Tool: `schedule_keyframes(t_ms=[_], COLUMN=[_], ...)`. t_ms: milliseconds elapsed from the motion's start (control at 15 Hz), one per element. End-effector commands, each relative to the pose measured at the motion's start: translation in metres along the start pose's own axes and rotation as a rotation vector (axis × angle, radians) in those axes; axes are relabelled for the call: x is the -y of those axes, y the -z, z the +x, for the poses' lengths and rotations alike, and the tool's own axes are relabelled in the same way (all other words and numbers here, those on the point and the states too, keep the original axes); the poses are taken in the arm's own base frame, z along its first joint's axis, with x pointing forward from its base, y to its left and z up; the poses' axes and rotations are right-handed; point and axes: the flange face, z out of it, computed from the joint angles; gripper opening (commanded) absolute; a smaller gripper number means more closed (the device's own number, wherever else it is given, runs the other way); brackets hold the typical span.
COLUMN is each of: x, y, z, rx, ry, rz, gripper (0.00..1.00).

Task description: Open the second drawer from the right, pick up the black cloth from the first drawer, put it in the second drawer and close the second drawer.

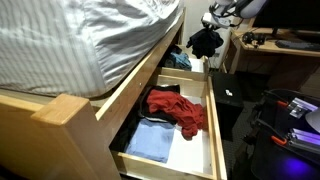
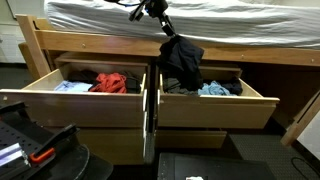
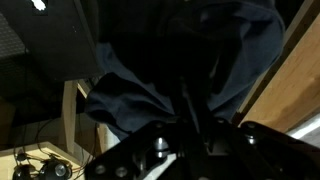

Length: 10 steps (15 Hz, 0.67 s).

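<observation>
Exterior view | bed frame (image 2: 250,52) | drawers (image 2: 215,108) open | gripper (image 2: 165,31) apparently holds black cloth (image 2: 182,60)

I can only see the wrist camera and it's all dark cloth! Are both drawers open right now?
Observer: Yes. The red-cloth drawer and the neighbour drawer both stand pulled out under the bed.
Operator: Where is my black cloth hanging?
Observer: The black cloth hangs from the gripper over the neighbour drawer, at the end nearest the red-cloth drawer.
Operator: Is anything in there?
Observer: A blue cloth lies in it.
</observation>
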Motion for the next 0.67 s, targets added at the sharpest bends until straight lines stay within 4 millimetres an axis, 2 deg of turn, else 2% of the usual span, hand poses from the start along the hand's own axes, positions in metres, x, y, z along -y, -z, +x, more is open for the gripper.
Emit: schedule_keyframes(t_ms=[0,133,333,467,600], x=[-0.006,0.001,0.035,0.058,0.078], y=[0.000,-0.002,0.002,0.001,-0.010], z=[0.017,0.014,-0.003,-0.026,-0.057], rx=[-0.038,-0.052,-0.180,-0.278,-0.350], ry=[0.058,0.116,0.156,0.166,0.194], rz=[0.037,0.092,0.011,-0.051,-0.126], gripper=[0.03,0.03,0.03,0.03,0.03])
